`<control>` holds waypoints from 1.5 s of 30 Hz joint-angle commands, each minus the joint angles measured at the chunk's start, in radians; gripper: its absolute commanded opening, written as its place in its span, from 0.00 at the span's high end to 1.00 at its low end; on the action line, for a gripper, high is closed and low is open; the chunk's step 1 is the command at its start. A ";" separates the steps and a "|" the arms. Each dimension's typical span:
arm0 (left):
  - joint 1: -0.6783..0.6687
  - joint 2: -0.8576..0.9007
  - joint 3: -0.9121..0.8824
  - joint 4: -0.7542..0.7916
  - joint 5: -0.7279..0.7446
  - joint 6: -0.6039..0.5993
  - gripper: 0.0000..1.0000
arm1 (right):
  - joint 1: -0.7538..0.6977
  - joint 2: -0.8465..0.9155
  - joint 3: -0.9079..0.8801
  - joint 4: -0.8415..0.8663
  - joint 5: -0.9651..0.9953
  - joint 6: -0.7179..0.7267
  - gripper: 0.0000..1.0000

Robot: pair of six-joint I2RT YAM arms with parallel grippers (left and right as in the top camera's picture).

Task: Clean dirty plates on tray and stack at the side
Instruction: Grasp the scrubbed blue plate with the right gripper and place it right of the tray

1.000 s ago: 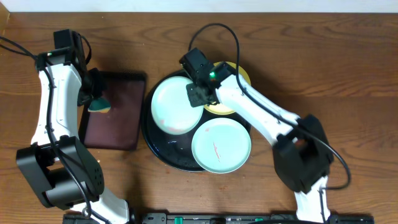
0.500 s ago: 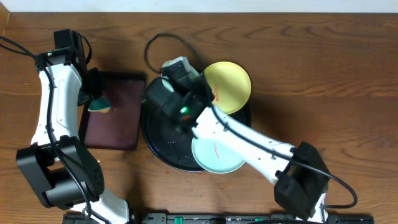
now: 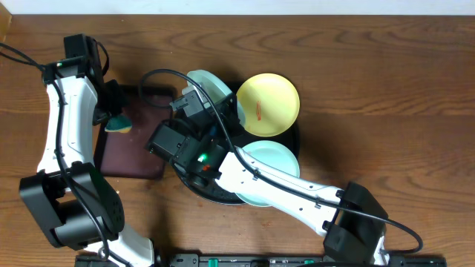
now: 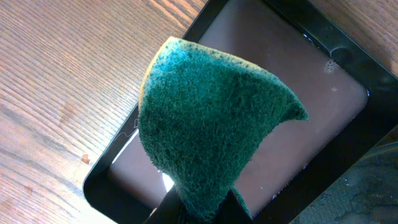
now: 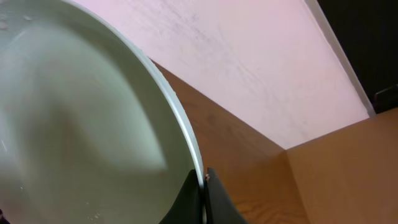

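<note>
My right gripper [image 3: 211, 113] is shut on the rim of a pale aqua plate [image 3: 212, 87] and holds it tilted on edge above the back left of the round black tray [image 3: 194, 187]. In the right wrist view the fingers [image 5: 203, 186] pinch that plate's rim [image 5: 81, 112]. A pale yellow plate [image 3: 268, 104] with a red smear lies at the tray's back right. A second aqua plate [image 3: 271, 165] lies at the tray's front right, partly under my right arm. My left gripper [image 3: 113, 117] is shut on a green sponge [image 4: 211, 118] above the brown rectangular tray.
The dark brown rectangular tray [image 3: 137, 137] lies left of the black tray and shows a wet surface in the left wrist view [image 4: 317, 106]. Brown wood-grain tabletop [image 3: 371, 81] surrounds both trays. My right arm crosses the black tray's front.
My right arm has swung left and lifted the left aqua plate off the black tray, tipping it on edge. The yellow plate is now uncovered. My left arm has not moved.
</note>
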 commanded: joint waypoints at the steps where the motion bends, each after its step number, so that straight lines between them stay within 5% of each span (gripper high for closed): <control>1: 0.002 -0.011 0.008 -0.001 -0.008 -0.002 0.92 | -0.006 -0.011 0.016 -0.013 -0.071 0.014 0.99; 11: 0.002 -0.011 0.008 -0.002 0.022 -0.005 0.92 | -0.162 -0.131 0.016 -0.039 -0.565 0.117 0.99; 22: 0.002 -0.011 0.008 0.006 0.022 -0.005 0.92 | -0.683 -0.348 0.016 -0.198 -1.211 0.117 0.99; 33: 0.002 -0.011 0.008 0.021 0.022 -0.005 0.92 | -1.090 -0.354 -0.113 -0.435 -1.225 0.116 0.99; 45: 0.002 -0.011 0.008 0.029 0.022 -0.005 0.92 | -1.255 -0.354 -0.519 -0.061 -1.241 0.048 0.99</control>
